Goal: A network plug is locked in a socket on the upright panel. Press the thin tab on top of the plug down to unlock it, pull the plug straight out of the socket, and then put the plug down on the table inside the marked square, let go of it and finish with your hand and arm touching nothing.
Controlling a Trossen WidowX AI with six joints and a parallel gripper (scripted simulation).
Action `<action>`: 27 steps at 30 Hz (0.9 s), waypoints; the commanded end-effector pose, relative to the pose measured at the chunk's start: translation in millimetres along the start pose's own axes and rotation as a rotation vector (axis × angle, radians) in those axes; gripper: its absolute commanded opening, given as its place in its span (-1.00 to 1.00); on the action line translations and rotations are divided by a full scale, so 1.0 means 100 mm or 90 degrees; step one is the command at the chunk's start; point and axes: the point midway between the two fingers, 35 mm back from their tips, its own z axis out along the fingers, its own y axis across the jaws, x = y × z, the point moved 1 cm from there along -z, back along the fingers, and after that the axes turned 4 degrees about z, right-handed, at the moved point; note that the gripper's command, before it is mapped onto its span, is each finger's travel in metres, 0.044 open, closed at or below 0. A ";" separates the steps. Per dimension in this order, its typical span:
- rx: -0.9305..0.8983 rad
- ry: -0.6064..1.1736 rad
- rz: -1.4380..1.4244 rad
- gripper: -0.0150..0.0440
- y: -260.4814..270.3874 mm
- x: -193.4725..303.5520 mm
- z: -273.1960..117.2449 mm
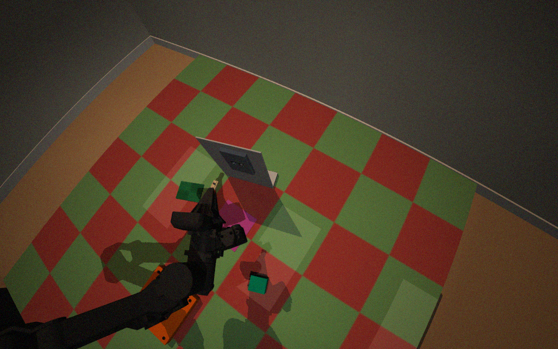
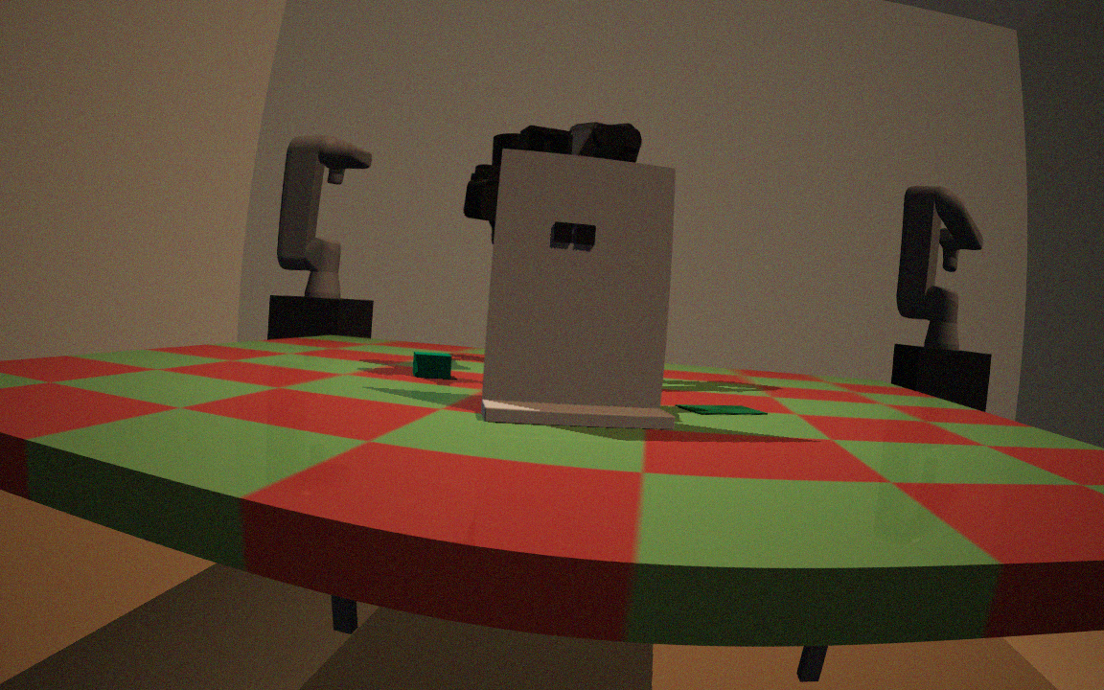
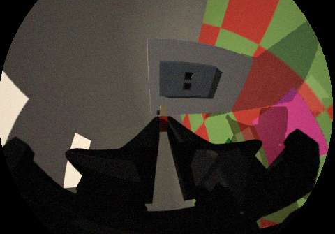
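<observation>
My gripper [image 1: 212,190] [image 3: 163,119] is shut on the small cream plug [image 1: 216,184] [image 3: 163,110], with a reddish part between the fingertips. The plug is clear of the socket block [image 1: 246,166] [image 3: 174,78], whose two dark openings show. The block sits on the grey upright panel [image 1: 263,169] [image 2: 577,334] [image 3: 235,77]. The plug is held in the air in front of the panel. The panel hides the fingers in the exterior view. A magenta patch [image 1: 247,223] [image 3: 307,119] lies on the table, partly covered by the arm and shadow. The tab cannot be made out.
A dark green flat patch [image 1: 190,191] [image 2: 721,410] lies left of the fingers in the top view. A teal block [image 1: 257,283] [image 2: 432,365] stands on the checkered table [image 1: 337,195]. An orange piece [image 1: 172,319] with dark holes lies under the arm.
</observation>
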 end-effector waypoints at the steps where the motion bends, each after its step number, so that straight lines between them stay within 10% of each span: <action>1: 0.009 -0.009 0.012 -0.49 0.01 0.00 0.02; 27: 0.269 -0.220 0.197 -0.49 -0.63 -0.01 0.21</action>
